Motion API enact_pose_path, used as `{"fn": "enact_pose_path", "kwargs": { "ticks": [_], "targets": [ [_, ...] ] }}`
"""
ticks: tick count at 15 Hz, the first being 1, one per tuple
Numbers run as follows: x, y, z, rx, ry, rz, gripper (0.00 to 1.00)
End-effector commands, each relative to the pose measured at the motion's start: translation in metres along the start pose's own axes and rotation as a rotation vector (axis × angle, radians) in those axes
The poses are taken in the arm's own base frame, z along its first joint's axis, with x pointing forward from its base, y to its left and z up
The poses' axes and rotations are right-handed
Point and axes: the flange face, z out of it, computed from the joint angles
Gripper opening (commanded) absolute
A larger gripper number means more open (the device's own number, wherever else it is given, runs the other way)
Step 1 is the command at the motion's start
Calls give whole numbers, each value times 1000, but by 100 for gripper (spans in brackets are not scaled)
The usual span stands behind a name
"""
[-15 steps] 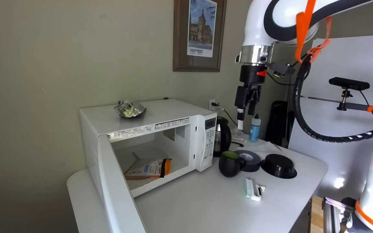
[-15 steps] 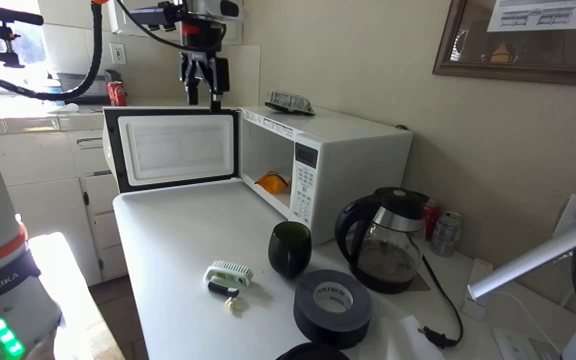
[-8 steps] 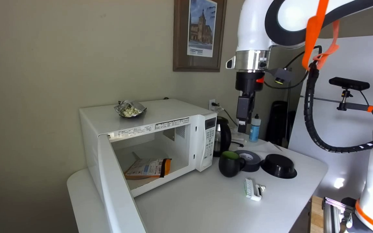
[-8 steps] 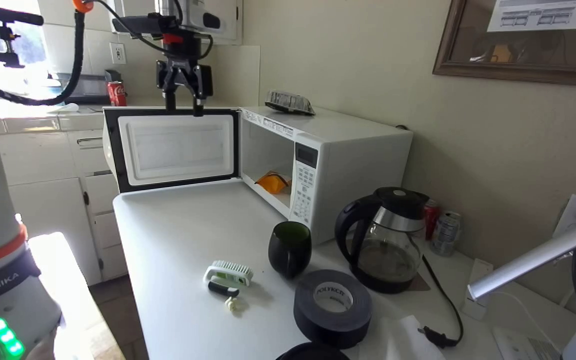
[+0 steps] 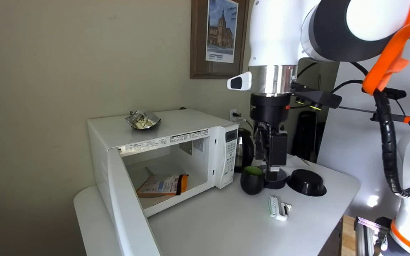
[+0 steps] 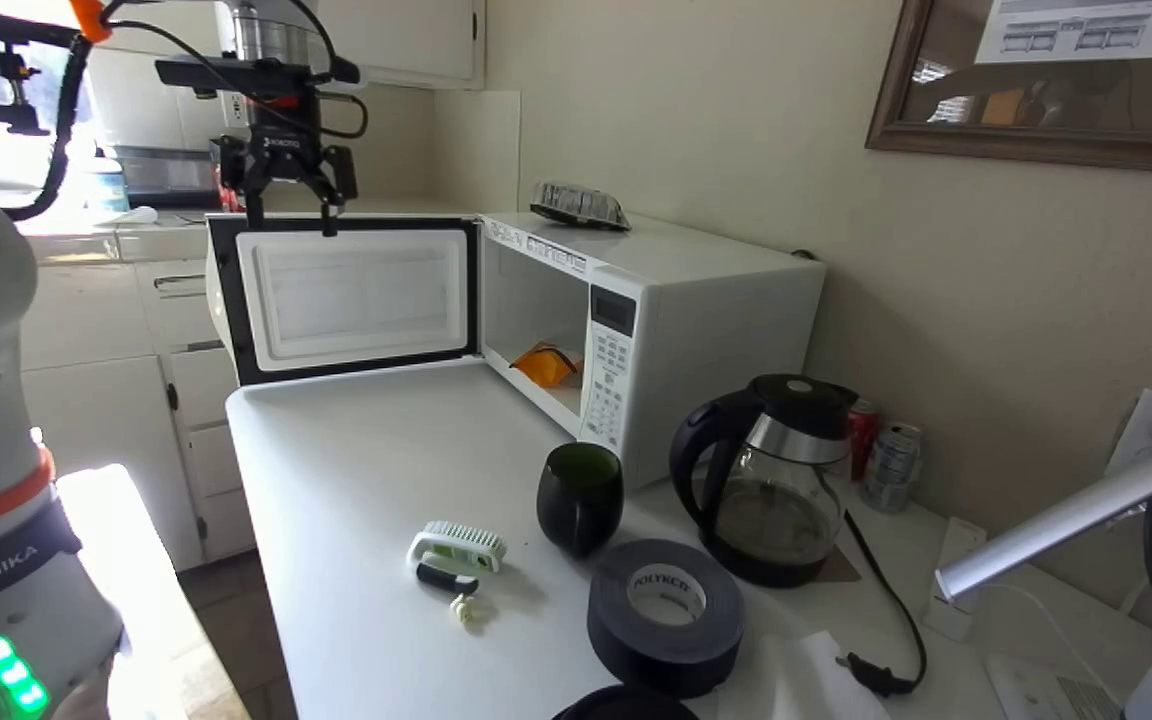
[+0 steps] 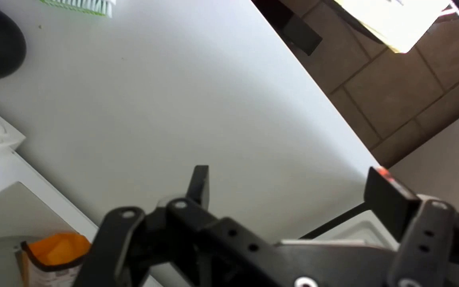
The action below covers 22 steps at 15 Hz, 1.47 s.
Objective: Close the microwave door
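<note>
The microwave [image 5: 185, 119] is white and stands open against the wall; it also shows in an exterior view [image 6: 726, 350]. The microwave door [image 6: 354, 290] is swung wide open. Its inner side, a white panel with a dark border, faces the table, and the door shows nearly edge-on in an exterior view [image 5: 128, 213]. A corner of the door [image 7: 367, 219] shows behind the jaws in the wrist view. My gripper [image 6: 292, 224] points down, open and empty. In that view its tips overlap the door's top edge; I cannot tell that they touch. In the wrist view the gripper [image 7: 289, 179] spans the table.
An orange-edged packet [image 5: 164, 185] lies inside the microwave. A foil bowl [image 5: 143, 120] sits on top. A dark mug [image 6: 581, 500], brush [image 6: 456, 545], tape roll [image 6: 666, 620], glass kettle [image 6: 776, 480] and black bowl [image 5: 306, 182] stand on the table [image 6: 336, 480].
My gripper has moved away from the wall side, lower and leftward past the door's top edge in an exterior view, and has turned. It stays open. The door has not moved.
</note>
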Motion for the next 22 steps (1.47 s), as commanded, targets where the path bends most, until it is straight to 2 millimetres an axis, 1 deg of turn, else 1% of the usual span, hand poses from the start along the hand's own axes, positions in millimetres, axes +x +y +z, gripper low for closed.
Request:
{"fn": "enact_pose_path", "kwargs": {
  "ticks": [1,2,3,7,8,9,11,14,18,19,21,22],
  "targets": [
    [24,-24,4,59,13,-144,100],
    [22,-22,0,46,12,-160,100],
    [14,-21,1,30,8,-114,100],
    [16,-20,0,31,9,-115,100],
    [24,-28,3,15,55,7,100],
    [29,-35,3,20,77,59,100],
    [42,-57,4,21,120,166,100],
    [64,-97,6,16,162,324,100],
    [94,-143,-9,19,218,490,100],
    [100,-151,-15,24,230,518,100],
    [110,-160,-23,23,241,557,100],
    [94,-155,-20,20,239,509,100]
  ]
}}
